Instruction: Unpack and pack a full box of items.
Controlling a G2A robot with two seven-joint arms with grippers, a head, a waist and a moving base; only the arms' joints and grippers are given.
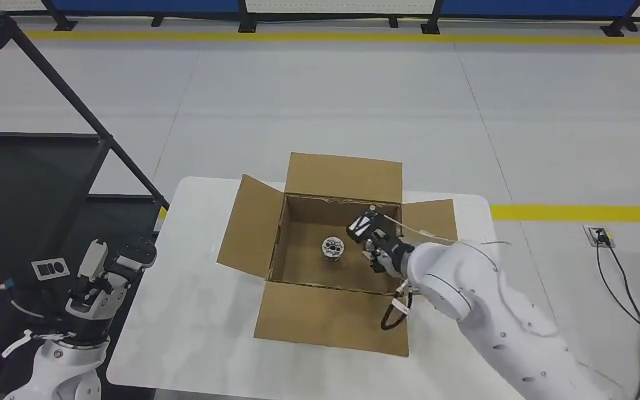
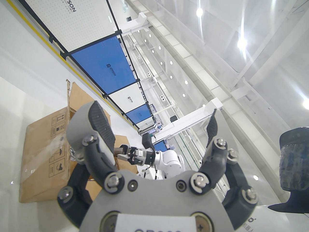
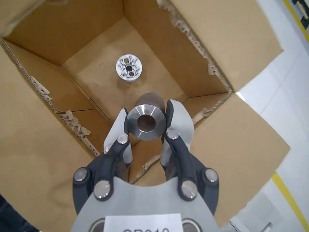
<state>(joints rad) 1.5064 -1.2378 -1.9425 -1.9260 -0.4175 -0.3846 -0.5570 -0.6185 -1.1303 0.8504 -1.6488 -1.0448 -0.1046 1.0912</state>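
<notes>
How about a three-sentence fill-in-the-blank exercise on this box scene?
1. The metal cylinder is gripped by the ____ hand.
2. The left hand is ____ and holds nothing.
3. On the floor of the cardboard box lies ____ flanged metal part.
Missing words: right; open; one.

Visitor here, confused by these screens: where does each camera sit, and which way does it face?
Top view: above the arms, looking down at table and open cardboard box; left gripper and right gripper show.
Left wrist view: on that wrist, facing the ceiling; open left gripper shows.
Right wrist view: on that wrist, looking into the box; right gripper holds a metal cylinder.
Shared: all show the box; top and right wrist views, the round metal part inside.
</notes>
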